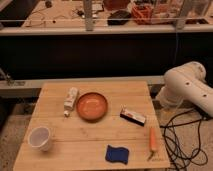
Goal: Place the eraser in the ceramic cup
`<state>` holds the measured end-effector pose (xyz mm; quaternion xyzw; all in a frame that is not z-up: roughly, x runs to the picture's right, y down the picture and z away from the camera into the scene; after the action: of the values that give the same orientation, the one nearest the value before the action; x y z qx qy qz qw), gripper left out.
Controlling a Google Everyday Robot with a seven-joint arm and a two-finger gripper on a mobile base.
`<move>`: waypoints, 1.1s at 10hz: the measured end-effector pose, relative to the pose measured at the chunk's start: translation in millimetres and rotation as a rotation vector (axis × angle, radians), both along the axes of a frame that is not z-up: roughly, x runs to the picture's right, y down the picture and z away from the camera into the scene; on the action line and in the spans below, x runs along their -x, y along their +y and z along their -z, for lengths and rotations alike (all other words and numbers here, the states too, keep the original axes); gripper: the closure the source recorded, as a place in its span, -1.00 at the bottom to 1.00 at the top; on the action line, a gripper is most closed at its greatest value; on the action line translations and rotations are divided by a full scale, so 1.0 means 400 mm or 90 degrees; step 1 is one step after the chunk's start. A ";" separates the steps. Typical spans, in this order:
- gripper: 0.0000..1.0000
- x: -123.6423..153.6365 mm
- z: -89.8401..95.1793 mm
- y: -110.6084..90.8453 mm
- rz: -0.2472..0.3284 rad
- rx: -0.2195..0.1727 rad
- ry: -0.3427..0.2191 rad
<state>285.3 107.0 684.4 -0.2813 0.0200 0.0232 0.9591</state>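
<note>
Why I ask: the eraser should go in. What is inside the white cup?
The cup looks empty; its near wall hides part of its bottom. The eraser lies on the table, right of the bowl. The gripper is out of view.

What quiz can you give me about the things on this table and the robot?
1. True or false: the eraser already lies in the ceramic cup.
2. Which lies nearest the carrot? A) blue sponge B) orange bowl C) whitish bottle
3. Fill in: the gripper is out of view; only the robot's arm shows, on the picture's ____ side.
Key: 1 false; 2 A; 3 right.
</note>
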 end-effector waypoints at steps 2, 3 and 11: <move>-0.60 -0.001 0.000 0.000 0.000 0.000 0.000; -0.60 0.000 0.000 0.000 0.000 0.000 0.000; -0.60 0.055 -0.037 0.009 -0.017 -0.001 0.000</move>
<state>263.2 110.7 699.1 -0.2807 0.0162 0.0362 0.9590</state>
